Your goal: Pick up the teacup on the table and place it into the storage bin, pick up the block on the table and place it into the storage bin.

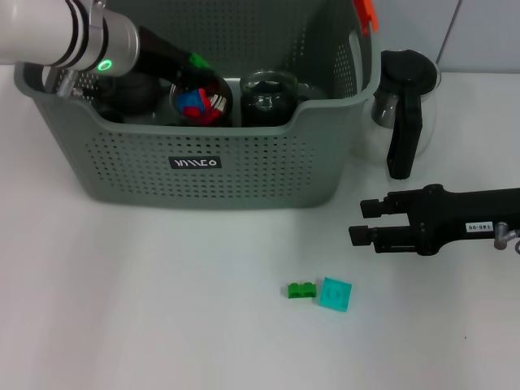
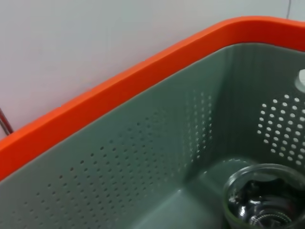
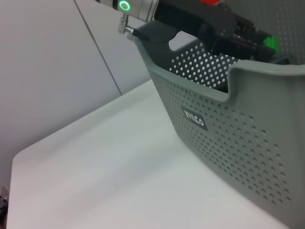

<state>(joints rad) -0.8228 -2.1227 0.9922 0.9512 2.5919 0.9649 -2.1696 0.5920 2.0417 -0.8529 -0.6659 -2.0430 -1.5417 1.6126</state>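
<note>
The green block (image 1: 301,289) lies nearest on the table (image 1: 146,309), close beside a teal tile (image 1: 335,293), its long axis crosswise. The right gripper (image 1: 361,222), fingers spread and empty, hovers just beyond it, the nearer arm. Farther off, the left gripper (image 1: 199,89), whose grasp I cannot tell, reaches into the storage bin (image 1: 203,175) over a glass teacup (image 2: 264,198); a coffee pot (image 1: 405,110) stands beside the bin.

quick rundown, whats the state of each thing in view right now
storage bin: upright on the table, holding glassware and coloured pieces
left claw: reaching down inside the bin
right claw: hovering over the table beside the bin, holding nothing
green block: lying on the table, close beside the teal block
teal block: lying flat on the table
glass coffee pot: upright outside the bin, lid on
table: white
</note>
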